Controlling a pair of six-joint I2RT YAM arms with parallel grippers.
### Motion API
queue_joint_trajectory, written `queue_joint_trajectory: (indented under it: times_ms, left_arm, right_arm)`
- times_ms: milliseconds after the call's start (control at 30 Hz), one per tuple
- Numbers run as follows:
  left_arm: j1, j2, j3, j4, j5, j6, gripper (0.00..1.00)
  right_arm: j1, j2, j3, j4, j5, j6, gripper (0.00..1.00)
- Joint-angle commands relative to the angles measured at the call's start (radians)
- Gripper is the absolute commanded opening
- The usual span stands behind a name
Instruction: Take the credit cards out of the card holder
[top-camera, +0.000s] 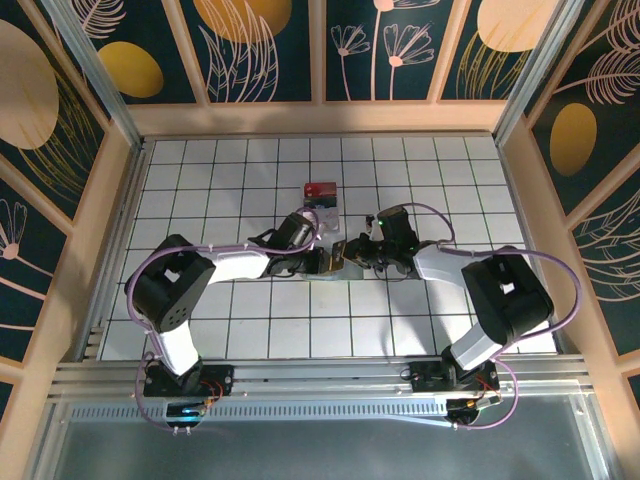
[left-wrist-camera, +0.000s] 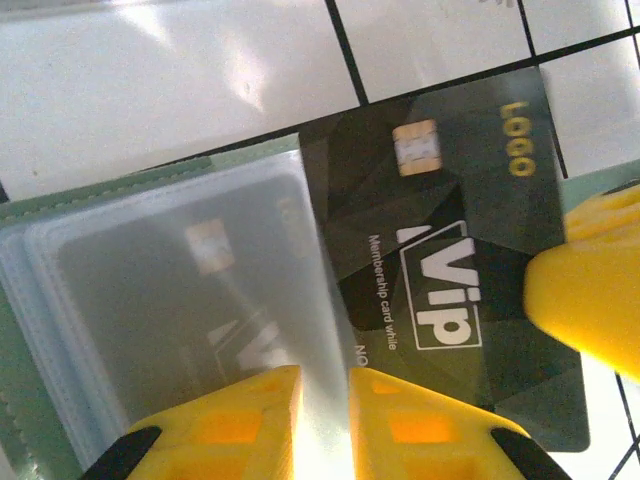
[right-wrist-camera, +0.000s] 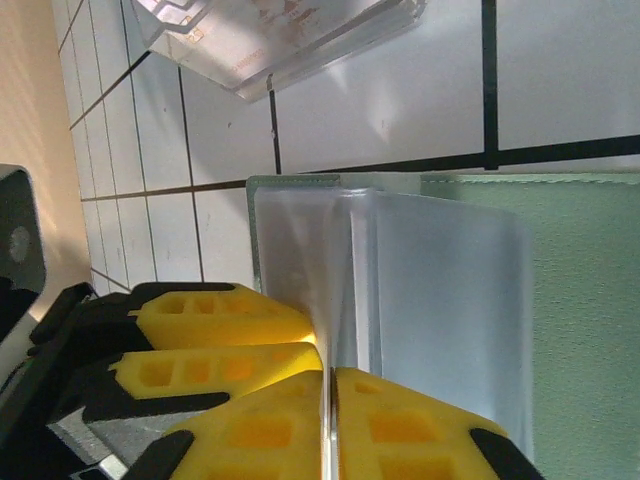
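Pale grey-green bifold card holder (left-wrist-camera: 30, 400) lies open on the white tiled table (top-camera: 250, 320), mid-table between the 2 arms. Matte soft-looking cover with a stack of clear glossy plastic sleeves (left-wrist-camera: 300, 230) inside, corners rounded.

1 black glossy plastic card (left-wrist-camera: 440, 250) is mostly out of its sleeve, held at a tilt and pointing toward the right arm. Print on it: gold "LOGO", gold chip, white boxed "ViP", small "Membership card while". A second dark card (left-wrist-camera: 200, 320) with a chip shows hazily through the sleeve.

Left gripper (left-wrist-camera: 322, 385): yellow ribbed fingers nearly closed, slim gap, closing on the clear sleeve edge of the card holder.

Right gripper (right-wrist-camera: 328, 385): jaws almost together on a thin edge. In the left wrist view 1 of its yellow fingers (left-wrist-camera: 585, 300) sits on the black card's outer edge, so it has that card.

Small clear plastic box with something red in it sits just beyond the grippers, apart from the holder.
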Motion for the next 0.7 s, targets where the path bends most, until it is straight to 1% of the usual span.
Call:
queue_joint_trajectory:
  times_ms: [0,100,200,233,300,333,400,500,533,667]
  left_arm:
    - [-0.007,0.035,0.016,0.006,0.030,0.021,0.19]
    - [-0.007,0.049,0.013,0.012,0.040,0.017,0.18]
    - [-0.007,0.052,0.007,0.019,0.047,0.012,0.17]
    - [-0.008,0.051,0.005,0.021,0.047,0.010,0.17]
    - [-0.008,0.044,0.000,0.020,0.036,0.007,0.17]
    - [-0.008,0.036,-0.003,0.019,0.029,0.005,0.17]
    - [-0.008,0.013,-0.013,0.020,-0.002,-0.003,0.17]
    - [-0.008,-0.034,-0.030,0.016,-0.075,-0.008,0.26]
    - [-0.007,-0.055,-0.032,0.013,-0.103,-0.010,0.30]
    - [-0.003,-0.150,-0.015,-0.017,-0.192,0.017,0.40]
  right_arm:
    - [0.014,0.028,0.033,0.015,0.009,0.004,0.14]
    - [0.025,0.046,0.042,0.023,0.007,0.008,0.18]
    - [0.034,0.063,0.051,0.021,0.014,0.009,0.18]
    - [0.034,0.067,0.054,0.017,0.018,0.008,0.16]
    - [0.034,0.066,0.058,0.002,0.029,0.005,0.03]
    - [0.034,0.062,0.060,-0.006,0.038,0.000,0.00]
    - [0.034,0.046,0.065,-0.041,0.067,-0.014,0.00]
    - [0.034,0.017,0.077,-0.094,0.107,-0.043,0.00]
    - [0.033,0.009,0.080,-0.110,0.118,-0.055,0.00]
    - [0.030,-0.032,0.096,-0.152,0.151,-0.106,0.00]
